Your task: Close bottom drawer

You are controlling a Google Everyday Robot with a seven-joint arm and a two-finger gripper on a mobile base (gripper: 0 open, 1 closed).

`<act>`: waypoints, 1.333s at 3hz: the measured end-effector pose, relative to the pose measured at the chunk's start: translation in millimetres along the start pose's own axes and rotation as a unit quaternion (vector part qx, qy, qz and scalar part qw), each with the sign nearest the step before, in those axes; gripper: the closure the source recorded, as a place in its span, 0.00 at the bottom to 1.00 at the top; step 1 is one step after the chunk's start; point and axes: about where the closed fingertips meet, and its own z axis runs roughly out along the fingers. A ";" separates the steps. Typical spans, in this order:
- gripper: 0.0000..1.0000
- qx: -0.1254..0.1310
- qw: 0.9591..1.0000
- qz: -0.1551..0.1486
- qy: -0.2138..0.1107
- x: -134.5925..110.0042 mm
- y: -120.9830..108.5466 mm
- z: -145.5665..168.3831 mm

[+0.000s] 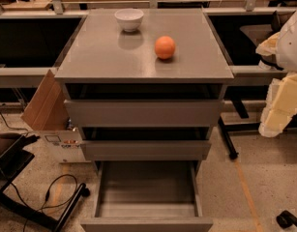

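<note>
The tool [279, 108] hangs at the right edge of the view, a pale cream, blocky shape below the white arm [290, 42], well to the right of the cabinet [144, 76] and touching nothing; whether it is open or closed cannot be told. It sits higher than the top drawer [144, 112], the widest of the three, whose flat grey front stands a little out from the frame with a dark gap above it. Below that, the middle drawer [145, 150] is narrower and also slightly out. The bottom drawer [147, 187], about as wide as the middle one, is at the foot of the cabinet and drawn out far toward the camera, its grey box interior in plain view and its front panel at the lower edge of the picture. On the grey tabletop [97, 52] a white bowl [129, 19] stands near the back edge, and an orange [165, 47] rests to its right and nearer the front, apart from it. To the left of the cabinet a piece of cardboard [44, 105] leans, and a black cable [56, 192] loops over the speckled floor [269, 178].
</note>
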 end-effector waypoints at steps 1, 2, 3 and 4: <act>0.00 0.000 1.000 0.000 0.000 0.0 0.0 0.0; 0.00 -0.005 1.000 0.004 -0.007 7.8 14.4 32.2; 0.00 -0.014 1.000 0.000 -0.028 24.5 43.4 87.9; 0.00 -0.025 0.999 -0.016 -0.042 44.2 79.5 155.0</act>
